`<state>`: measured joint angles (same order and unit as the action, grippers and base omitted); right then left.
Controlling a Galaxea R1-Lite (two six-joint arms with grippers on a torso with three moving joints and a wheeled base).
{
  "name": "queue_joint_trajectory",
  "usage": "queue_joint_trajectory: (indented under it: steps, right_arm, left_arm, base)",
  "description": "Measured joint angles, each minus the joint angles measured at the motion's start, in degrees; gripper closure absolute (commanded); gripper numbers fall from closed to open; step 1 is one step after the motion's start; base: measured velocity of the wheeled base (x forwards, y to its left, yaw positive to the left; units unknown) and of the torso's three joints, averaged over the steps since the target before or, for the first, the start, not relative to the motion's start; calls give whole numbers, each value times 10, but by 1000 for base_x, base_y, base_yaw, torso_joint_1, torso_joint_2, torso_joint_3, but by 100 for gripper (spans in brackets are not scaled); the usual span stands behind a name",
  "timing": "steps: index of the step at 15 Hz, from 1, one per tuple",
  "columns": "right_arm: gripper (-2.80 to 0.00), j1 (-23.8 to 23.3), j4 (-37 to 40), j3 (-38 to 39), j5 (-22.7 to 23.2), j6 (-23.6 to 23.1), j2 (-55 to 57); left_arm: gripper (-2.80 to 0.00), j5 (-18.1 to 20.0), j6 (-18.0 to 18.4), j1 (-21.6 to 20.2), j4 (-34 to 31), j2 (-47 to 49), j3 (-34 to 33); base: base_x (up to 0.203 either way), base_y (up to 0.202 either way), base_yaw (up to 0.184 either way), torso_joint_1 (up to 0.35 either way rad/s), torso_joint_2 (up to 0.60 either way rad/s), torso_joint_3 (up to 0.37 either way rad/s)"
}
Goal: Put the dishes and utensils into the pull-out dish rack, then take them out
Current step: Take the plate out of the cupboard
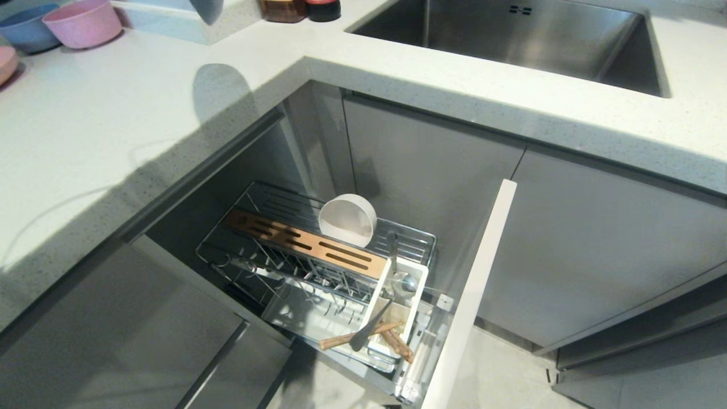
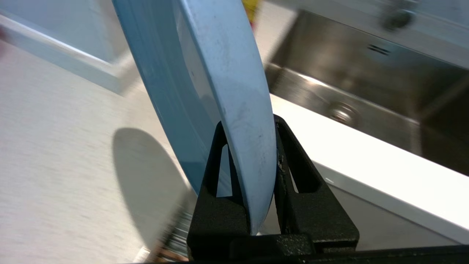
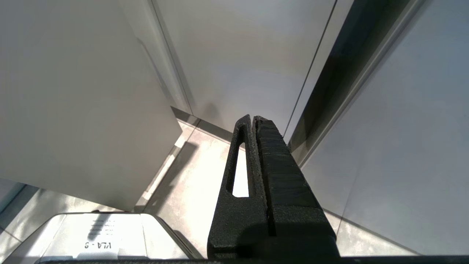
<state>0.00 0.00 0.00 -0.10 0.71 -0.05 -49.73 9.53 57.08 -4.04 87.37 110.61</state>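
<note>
The big white countertop [image 1: 113, 130] bends round a corner, and the steel sink [image 1: 511, 40] is set into it at the far right. Below the corner the pull-out dish rack [image 1: 295, 255] sticks out of the cabinet, with its pale front panel [image 1: 471, 295] on the right. The light-blue plate [image 2: 220, 91] is up in the air over the countertop, standing on its edge; only its bottom tip shows at the far top of the head view. The left gripper [image 2: 249, 146] pinches the plate's rim between its two black fingers. The cream-white bowl [image 1: 347, 220] stands on its side at the far end of the rack, behind the wooden strip [image 1: 306, 244]. The white caddy [image 1: 397, 307] at the near right holds the silver spoon [image 1: 397, 278] and the wooden-handled utensils [image 1: 392, 335], which lean out over its near edge. The right gripper [image 3: 254, 121] hangs low by the cabinet doors with its fingers pressed together, holding nothing. A pink bowl [image 1: 82, 23] and a blue bowl [image 1: 25, 25] sit touching at the far left
</note>
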Motion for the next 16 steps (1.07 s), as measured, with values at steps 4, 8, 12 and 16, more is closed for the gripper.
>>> queue_joint_trajectory:
  steps: [4,8,12,16]
  right_arm:
    - [0,0,0,0,0,0,0]
    - [0,0,0,0,0,0,0]
    - [0,0,0,0,0,0,0]
    - [0,0,0,0,0,0,0]
  left_arm:
    - [0,-10,45,-103,20,-1,0]
    - [0,-11,60,-210,8,-5,0]
    - [0,-7,61,-304,-37,-25,0]
    - [0,52,57,-398,-104,-55,0]
  base:
    - [0,0,0,0,0,0]
    - [0,0,0,0,0,0]
    - [0,0,0,0,0,0]
    - [0,0,0,0,0,0]
